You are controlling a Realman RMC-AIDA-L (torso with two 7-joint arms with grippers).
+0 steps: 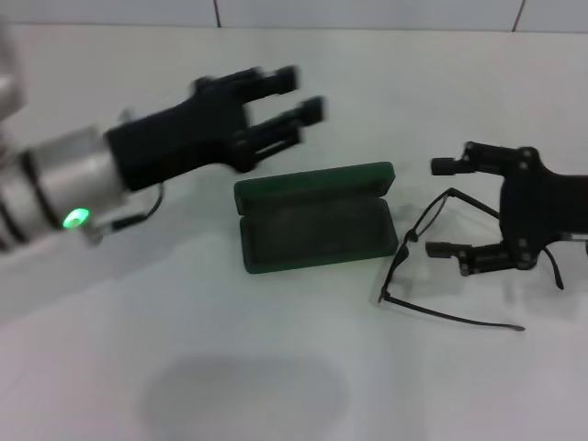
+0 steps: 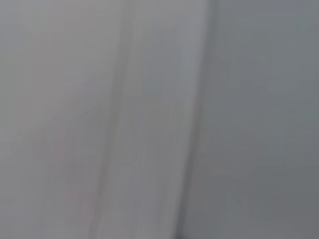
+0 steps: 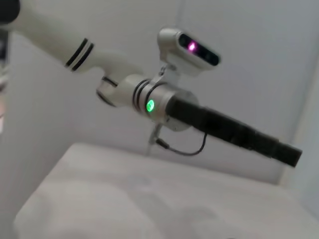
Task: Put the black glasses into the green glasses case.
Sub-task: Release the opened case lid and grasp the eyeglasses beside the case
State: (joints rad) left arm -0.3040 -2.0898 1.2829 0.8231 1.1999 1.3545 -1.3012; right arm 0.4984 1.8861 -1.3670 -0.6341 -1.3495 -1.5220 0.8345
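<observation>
Head view, nearest zone: a plain white table (image 1: 276, 386) carries a faint rounded shadow close to the camera edge. On the right side, the black glasses (image 1: 418, 262) rest on the table, one temple arm lying flat toward the near edge and the frame standing tilted just beside the case's right end. The right gripper (image 1: 441, 207) hovers well above the glasses from the right with its fingers spread wide, one finger beyond the frame and one on the near side; neither finger touches the frame.

Middle zone: the green glasses case (image 1: 315, 220) lies open on the table, tray toward the camera, lid raised behind it, interior showing only matte green lining.

Far zone: the left gripper (image 1: 294, 96) hangs in the air above and behind the case's left end, fingers parted, holding nothing. Behind the table runs a pale tiled wall (image 1: 367, 13).

Right wrist view shows the left arm (image 3: 164, 102), with a green indicator lit, against a grey-white wall above the table.
</observation>
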